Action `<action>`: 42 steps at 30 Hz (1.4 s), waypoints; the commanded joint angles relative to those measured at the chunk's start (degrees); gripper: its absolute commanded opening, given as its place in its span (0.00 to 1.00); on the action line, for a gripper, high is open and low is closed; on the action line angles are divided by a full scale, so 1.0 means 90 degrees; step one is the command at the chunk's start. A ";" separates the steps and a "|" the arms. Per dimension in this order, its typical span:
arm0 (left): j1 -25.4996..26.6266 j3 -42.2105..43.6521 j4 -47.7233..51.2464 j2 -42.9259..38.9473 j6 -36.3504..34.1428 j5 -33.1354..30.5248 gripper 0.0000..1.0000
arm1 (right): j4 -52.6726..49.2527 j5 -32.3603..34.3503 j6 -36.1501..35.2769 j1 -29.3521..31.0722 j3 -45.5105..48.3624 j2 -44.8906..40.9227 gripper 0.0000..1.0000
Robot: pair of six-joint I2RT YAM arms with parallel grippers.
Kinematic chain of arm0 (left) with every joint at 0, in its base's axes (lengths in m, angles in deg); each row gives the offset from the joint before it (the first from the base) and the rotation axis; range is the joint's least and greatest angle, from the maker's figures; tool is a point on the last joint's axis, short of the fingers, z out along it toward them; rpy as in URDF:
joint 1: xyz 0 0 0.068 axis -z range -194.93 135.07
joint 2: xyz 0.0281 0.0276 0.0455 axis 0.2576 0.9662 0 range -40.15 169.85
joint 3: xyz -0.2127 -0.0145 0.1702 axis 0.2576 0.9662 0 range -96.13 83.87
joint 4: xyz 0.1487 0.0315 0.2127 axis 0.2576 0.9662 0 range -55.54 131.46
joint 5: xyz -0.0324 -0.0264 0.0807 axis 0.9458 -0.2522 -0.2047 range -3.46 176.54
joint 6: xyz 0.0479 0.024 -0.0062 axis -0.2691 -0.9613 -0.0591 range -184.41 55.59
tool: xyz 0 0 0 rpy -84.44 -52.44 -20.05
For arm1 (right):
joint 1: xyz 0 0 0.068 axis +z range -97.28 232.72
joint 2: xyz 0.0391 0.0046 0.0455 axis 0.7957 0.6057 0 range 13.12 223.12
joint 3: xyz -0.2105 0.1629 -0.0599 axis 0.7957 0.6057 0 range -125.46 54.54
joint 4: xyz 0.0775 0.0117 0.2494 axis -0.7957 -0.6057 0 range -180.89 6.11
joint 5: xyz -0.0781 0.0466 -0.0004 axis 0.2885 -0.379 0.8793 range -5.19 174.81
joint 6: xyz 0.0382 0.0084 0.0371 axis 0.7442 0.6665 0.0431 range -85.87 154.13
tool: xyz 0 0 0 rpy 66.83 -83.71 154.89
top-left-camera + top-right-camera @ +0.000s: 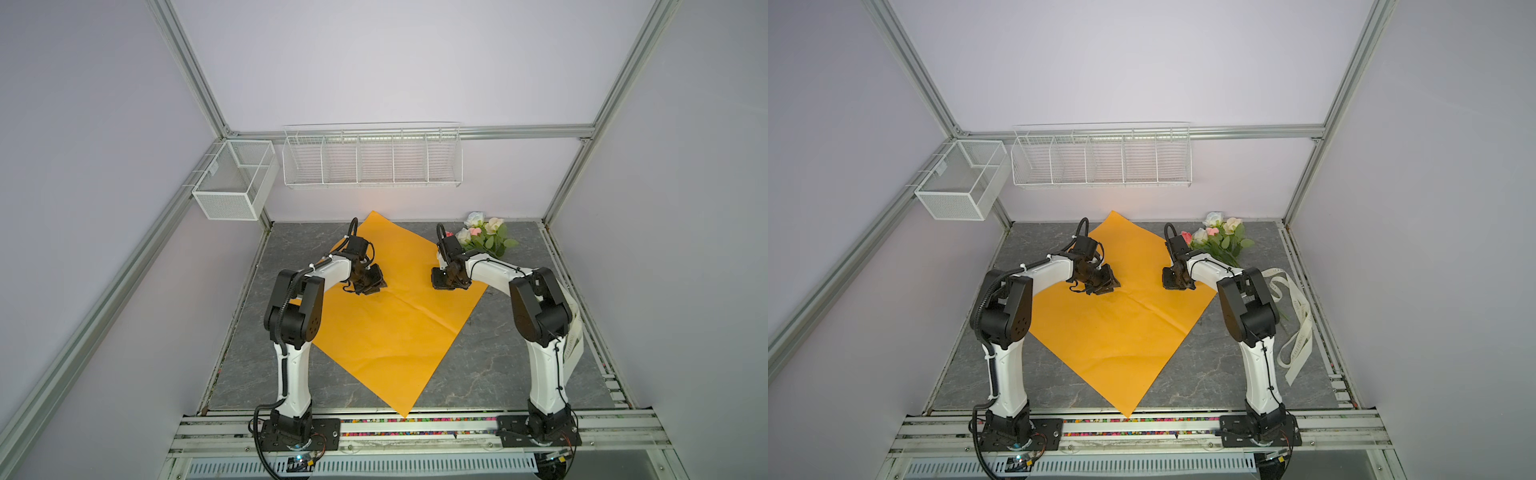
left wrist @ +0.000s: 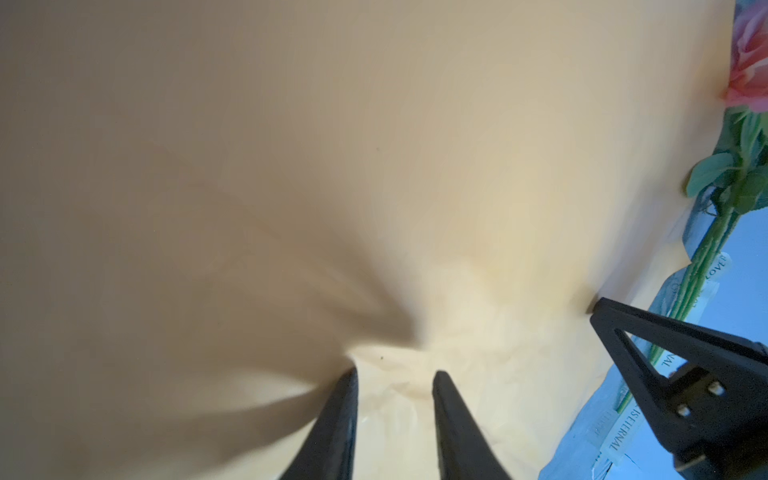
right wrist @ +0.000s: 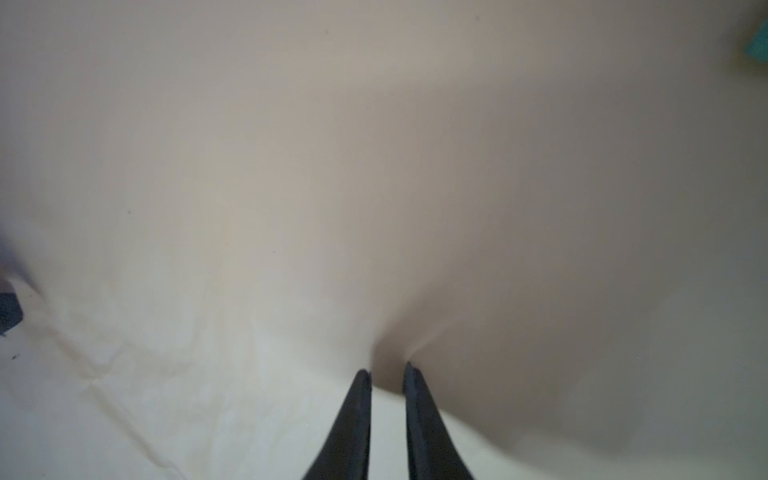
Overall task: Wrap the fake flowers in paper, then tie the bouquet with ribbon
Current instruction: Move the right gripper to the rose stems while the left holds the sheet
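The right gripper [image 3: 386, 370] was pressed almost together on a pinched fold of the paper sheet [image 1: 386, 332]. The left gripper [image 2: 395, 374] was set part-spread on crumpled paper, its hold unclear, seemingly so the sheet could be shifted. The bouquet [image 1: 484, 237] was left untied at the far right, just beside the sheet.

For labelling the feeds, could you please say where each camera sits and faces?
A top view: above the arm bases, looking down at orange paper; both arms show.
A top view: same head, same aim; both arms, ribbon too.
Left wrist: on left arm, facing the paper; left end effector shows.
Right wrist: on right arm, facing the paper; right end effector shows.
Shared: top views and left wrist show the bouquet.
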 commanded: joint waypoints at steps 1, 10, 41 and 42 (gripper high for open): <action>-0.0086 0.0060 0.0211 0.0172 0.0017 -0.0368 0.35 | -0.0578 0.0458 0.0312 -0.0081 0.0474 0.0279 0.21; -0.0116 0.0387 -0.0302 -0.0636 0.0025 0.0139 0.36 | -0.0043 -0.1015 -0.0133 -0.0214 0.0354 -0.0635 0.39; -0.0105 0.2601 -0.0900 -0.3196 -0.0257 0.0492 0.38 | -0.2055 -0.1693 -0.2797 -0.3865 -0.2086 0.0949 0.48; -0.0102 0.2653 -0.0921 -0.3237 -0.0244 0.0475 0.38 | -0.2153 -0.1685 -0.2847 -0.3866 -0.2213 0.1049 0.48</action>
